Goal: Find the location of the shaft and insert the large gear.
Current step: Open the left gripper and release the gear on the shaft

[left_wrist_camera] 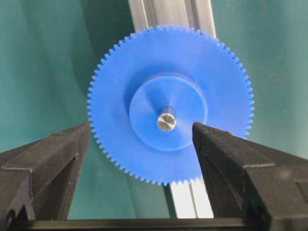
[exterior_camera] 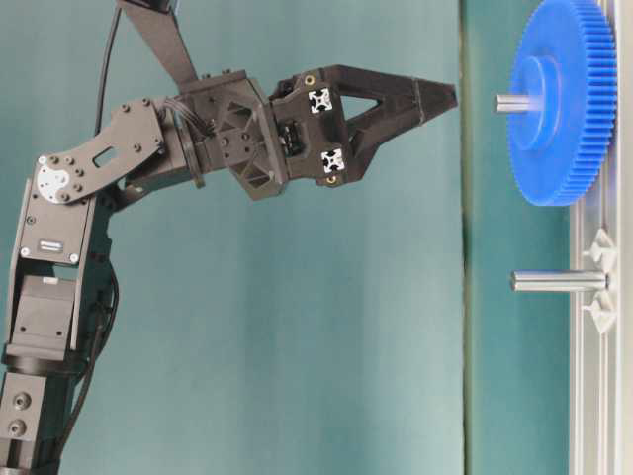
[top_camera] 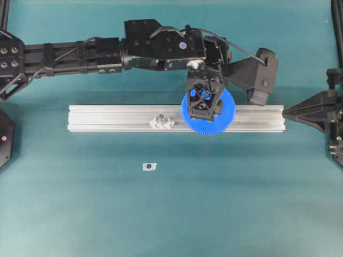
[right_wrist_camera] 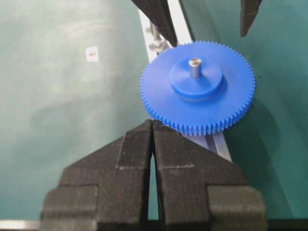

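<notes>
Scanning left to right: a bare pin (top_camera: 159, 117) is seen mid-rail (top_camera: 107, 119); the large gear (top_camera: 228, 110) is seated on the shaft (left_wrist_camera: 166, 119); left hand (left_wrist_camera: 142, 144) hangs apart above it, right hand (right_wrist_camera: 152, 126) is pressed together. Insertion is judged done.

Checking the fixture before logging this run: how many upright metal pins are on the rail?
2. One pin passes through the blue gear's hub; the other pin stands bare further along the rail, between clear mounts. Nothing suggests another hidden.
</notes>
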Robot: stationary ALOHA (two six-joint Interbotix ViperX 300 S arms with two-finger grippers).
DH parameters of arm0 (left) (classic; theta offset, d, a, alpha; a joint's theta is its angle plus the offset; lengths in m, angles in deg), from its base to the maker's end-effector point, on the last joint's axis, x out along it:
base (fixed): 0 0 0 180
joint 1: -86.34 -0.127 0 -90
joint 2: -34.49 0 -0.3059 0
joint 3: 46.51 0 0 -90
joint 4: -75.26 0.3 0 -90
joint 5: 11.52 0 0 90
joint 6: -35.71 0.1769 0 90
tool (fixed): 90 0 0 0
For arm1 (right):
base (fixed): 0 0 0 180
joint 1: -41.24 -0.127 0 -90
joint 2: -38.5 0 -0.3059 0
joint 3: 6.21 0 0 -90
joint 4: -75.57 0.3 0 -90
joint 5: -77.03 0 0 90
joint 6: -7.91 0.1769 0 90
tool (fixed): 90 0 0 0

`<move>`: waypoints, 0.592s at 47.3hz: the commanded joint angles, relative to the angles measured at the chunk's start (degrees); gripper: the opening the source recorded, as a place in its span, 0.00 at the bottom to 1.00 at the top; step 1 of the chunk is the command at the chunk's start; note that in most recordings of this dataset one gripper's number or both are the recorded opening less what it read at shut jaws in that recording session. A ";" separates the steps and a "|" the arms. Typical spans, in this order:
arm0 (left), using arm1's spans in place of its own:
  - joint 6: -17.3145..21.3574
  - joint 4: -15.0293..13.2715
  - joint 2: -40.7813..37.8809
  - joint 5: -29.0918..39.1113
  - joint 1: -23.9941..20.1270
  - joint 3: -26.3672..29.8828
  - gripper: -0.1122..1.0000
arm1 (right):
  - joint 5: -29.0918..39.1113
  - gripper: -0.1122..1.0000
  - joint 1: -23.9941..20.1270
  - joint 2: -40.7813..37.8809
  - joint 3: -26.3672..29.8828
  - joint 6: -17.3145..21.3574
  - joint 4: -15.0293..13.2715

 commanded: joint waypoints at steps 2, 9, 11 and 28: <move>0.09 0.18 1.32 -0.09 0.35 1.58 0.85 | -0.18 0.11 0.09 -0.35 1.41 0.44 0.00; -0.09 0.18 1.49 -0.09 0.62 1.58 0.85 | -0.26 0.11 0.18 -0.44 1.41 0.44 0.00; -0.18 0.18 1.58 -0.09 0.79 1.67 0.85 | -0.18 0.11 0.18 -0.44 1.41 0.44 0.00; -3.16 0.09 2.90 -0.09 1.93 3.16 0.85 | -0.26 0.11 0.09 -0.35 1.32 0.44 0.00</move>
